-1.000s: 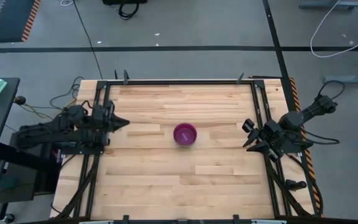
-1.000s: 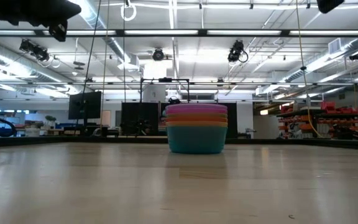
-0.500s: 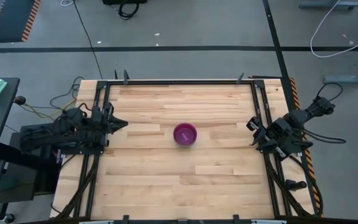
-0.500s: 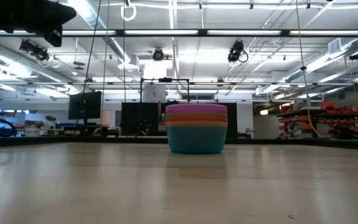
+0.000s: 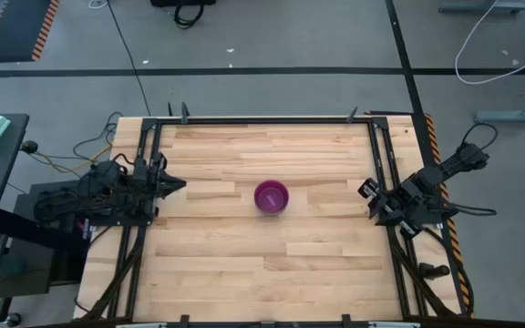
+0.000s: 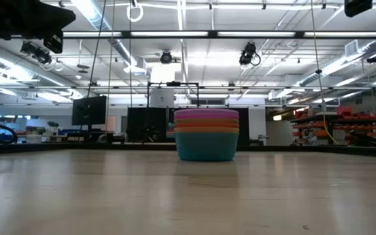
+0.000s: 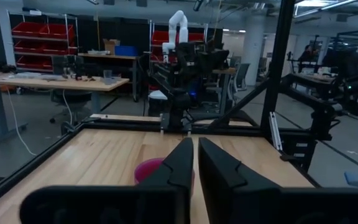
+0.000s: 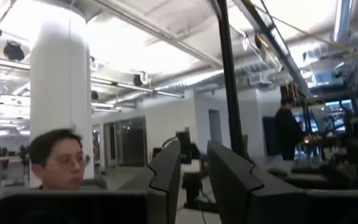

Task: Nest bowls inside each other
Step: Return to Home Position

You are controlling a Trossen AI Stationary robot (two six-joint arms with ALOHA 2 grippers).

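Both arms have drawn slightly back toward their own table edges over the last second, while the stack of bowls [image 5: 271, 197] has stayed where it was. High view: the stack of bowls stands near the middle of the table [image 5: 244, 264], well apart from both arms. Only the purple bowl [image 5: 271, 195] on top can be seen, and it hides the ones beneath. The left gripper [image 5: 179, 185] lies over the left edge, its fingers closed to a point. The right gripper [image 5: 369, 202] lies at the right edge, its fingers hard to resolve from above. Low view: the stack shows side-on as bands, pink-purple at the top, orange below, and a blue-green bowl [image 6: 206, 147] at the bottom; the rims between cannot be counted with certainty. Dark arm parts are cut off by the upper corners. Left wrist view: the fingers [image 7: 182, 162] are together save for a thin slit, and they cover most of the purple rim beyond. Right wrist view: the fingers [image 8: 166, 165] stand a little apart, holding nothing. Beyond them are a person [image 8: 55, 155], cut off at the lower left, and a second person [image 8: 286, 134] standing far off.
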